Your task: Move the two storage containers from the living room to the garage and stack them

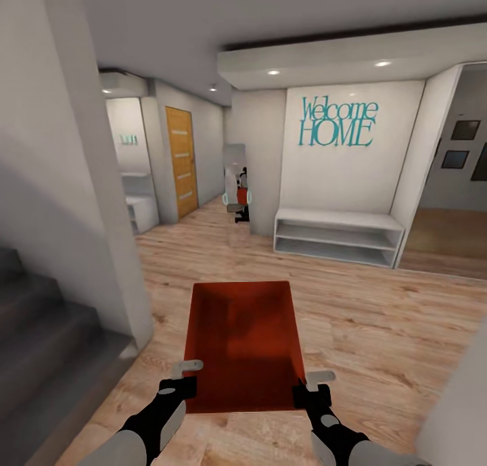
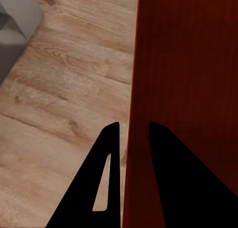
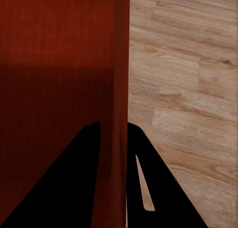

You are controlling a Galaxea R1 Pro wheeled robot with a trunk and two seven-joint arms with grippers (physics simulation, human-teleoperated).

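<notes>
Both arms carry 1 orange bin (image 1: 242, 344) out front over the wood floor (image 1: 379, 331), long axis pointing ahead. Left gripper (image 1: 181, 379) pinches the left wall, right gripper (image 1: 310, 387) the right wall, jaws narrow, 1 finger inside each.

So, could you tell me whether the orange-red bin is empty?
Empty: the orange-red rectangular open-top bin shows only its bare inside bottom.
</notes>
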